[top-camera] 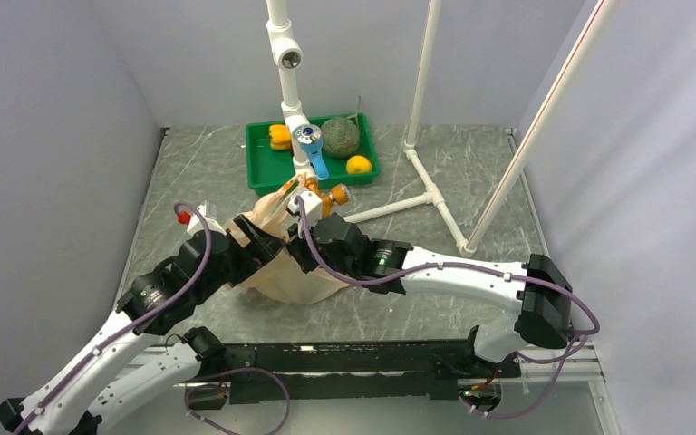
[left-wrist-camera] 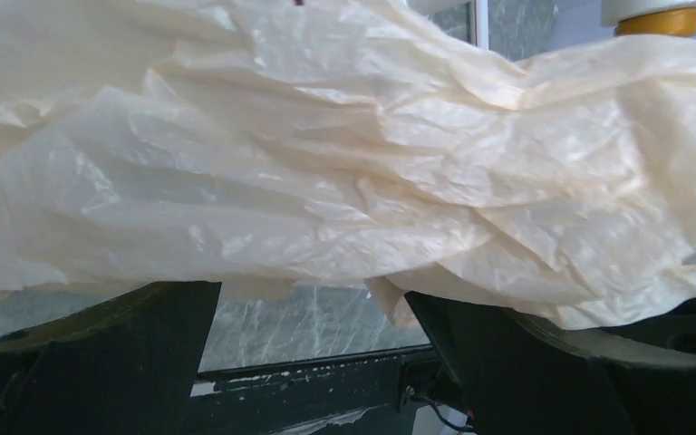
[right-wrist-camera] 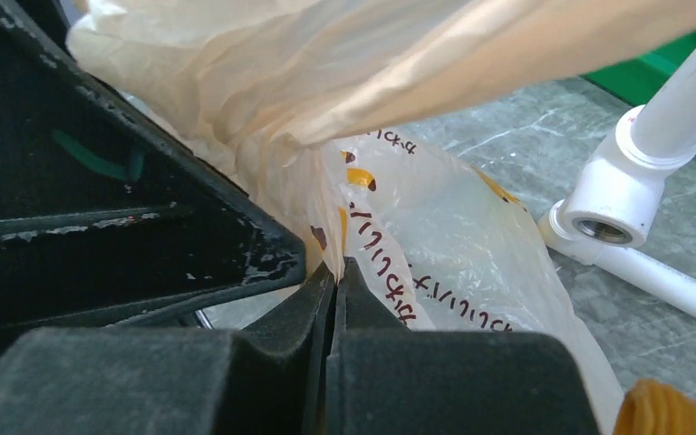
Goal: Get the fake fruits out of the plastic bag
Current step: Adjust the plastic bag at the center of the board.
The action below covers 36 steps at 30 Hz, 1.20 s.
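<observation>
Two grippers meet at plastic bag. Right gripper: fingers pressed together, pinching bag film at tips; taut strand of bag runs above it. Left gripper: fingers spread wide, crumpled bag draped across gap just above them. Dark purple lettering beside yellow print, just ahead of right fingertips; words unreadable. Bag contents hidden by film. White pipe fitting to right of right gripper. Green tray beyond both grippers.

The left arm at lower left and the right arm at right have white links, black joints and thin purple cables along them, and the right gripper has matte black, wedge-shaped fingers.
</observation>
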Motion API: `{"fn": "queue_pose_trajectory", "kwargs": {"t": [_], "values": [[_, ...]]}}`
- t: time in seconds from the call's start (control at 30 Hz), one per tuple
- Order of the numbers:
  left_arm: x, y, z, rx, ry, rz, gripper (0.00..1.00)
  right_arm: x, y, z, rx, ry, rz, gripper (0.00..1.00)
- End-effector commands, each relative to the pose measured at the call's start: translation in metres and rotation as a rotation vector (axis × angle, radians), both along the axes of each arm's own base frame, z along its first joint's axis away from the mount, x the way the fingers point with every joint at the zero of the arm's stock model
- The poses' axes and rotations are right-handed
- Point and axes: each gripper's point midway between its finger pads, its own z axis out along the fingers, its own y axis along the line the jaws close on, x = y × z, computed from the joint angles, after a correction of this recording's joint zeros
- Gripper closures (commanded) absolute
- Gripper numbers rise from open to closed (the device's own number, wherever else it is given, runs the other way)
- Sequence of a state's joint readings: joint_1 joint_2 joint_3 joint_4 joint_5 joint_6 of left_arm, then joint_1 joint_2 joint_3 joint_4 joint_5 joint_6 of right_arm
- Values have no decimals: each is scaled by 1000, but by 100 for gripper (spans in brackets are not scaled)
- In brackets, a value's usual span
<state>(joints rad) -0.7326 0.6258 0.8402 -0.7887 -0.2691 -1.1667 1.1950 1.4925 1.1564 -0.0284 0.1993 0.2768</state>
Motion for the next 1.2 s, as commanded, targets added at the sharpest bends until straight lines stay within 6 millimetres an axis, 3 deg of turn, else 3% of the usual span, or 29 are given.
{"fn": "queue_pose_trajectory", "kwargs": {"t": [0.0,0.1,0.27,0.47,0.53,0.6,0.67,0.83,0.9,0.97,1.03,1.17], "values": [[14,-8,30,-44,-100,-1,1,-1,6,29,69,-40,15,100],[10,-18,48,-84,-207,-86,1,-1,7,26,63,-34,16,100],[12,-2,18,-33,-127,5,1,-5,7,36,96,-33,31,100],[22,12,-6,161,-24,59,10,-6,2,47,123,-47,27,100],[25,15,-9,216,-20,58,18,-7,0,53,136,-52,27,100],[26,18,-10,242,-21,58,35,-5,-2,56,140,-58,13,100],[22,24,-10,254,-35,56,46,5,-8,54,124,-65,-45,100],[0,19,-22,208,-115,-86,46,37,-35,48,40,-143,-203,100],[-9,21,-32,201,-117,-115,54,47,-44,53,31,-168,-244,100],[-17,28,-43,214,-92,-114,77,52,-48,63,29,-204,-246,100],[-25,30,-48,219,-73,-139,94,52,-49,76,46,-248,-233,100],[-44,15,-53,184,-54,-278,100,52,-53,94,59,-327,-208,100]]}}
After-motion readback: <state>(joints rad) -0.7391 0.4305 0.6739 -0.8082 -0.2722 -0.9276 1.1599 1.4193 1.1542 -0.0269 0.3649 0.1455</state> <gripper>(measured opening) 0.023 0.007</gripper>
